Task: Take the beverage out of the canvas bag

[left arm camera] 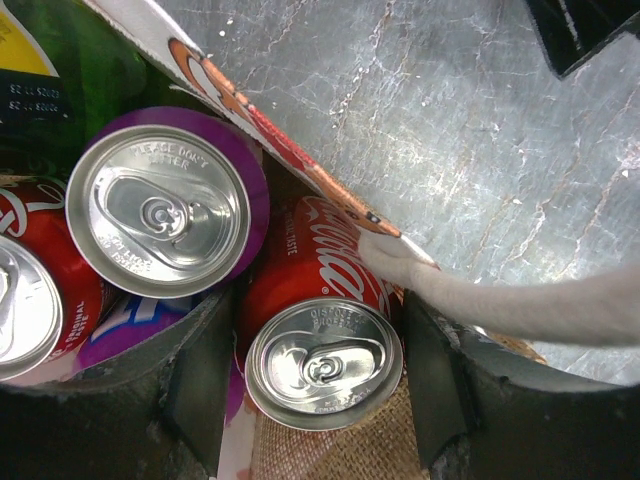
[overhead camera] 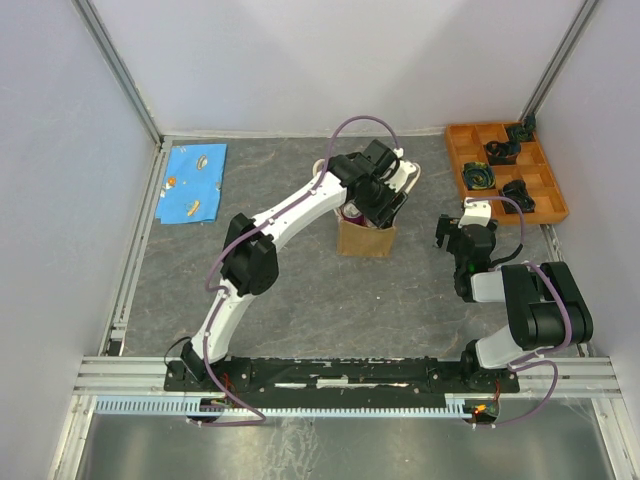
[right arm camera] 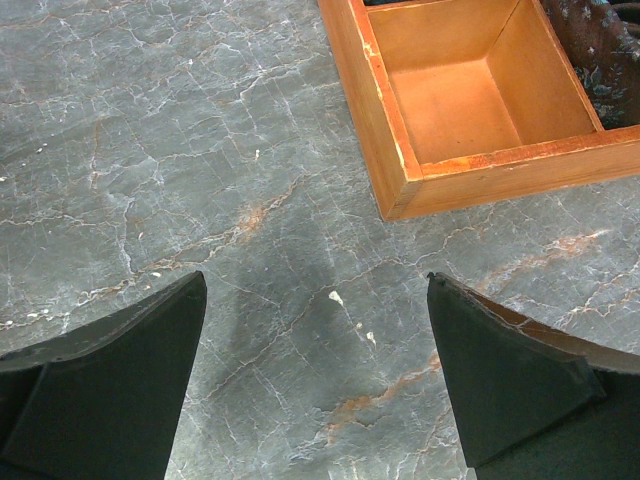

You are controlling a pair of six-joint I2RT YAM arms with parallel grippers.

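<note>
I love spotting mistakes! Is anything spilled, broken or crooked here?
Nothing stands out. In the canvas bag, the red can and the purple can look sealed and undented, with no spill showing on the table.

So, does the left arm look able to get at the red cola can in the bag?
Probably yes: its jaws straddle the red can inside the canvas bag; the white rope handle and other cans lie close by.
</note>
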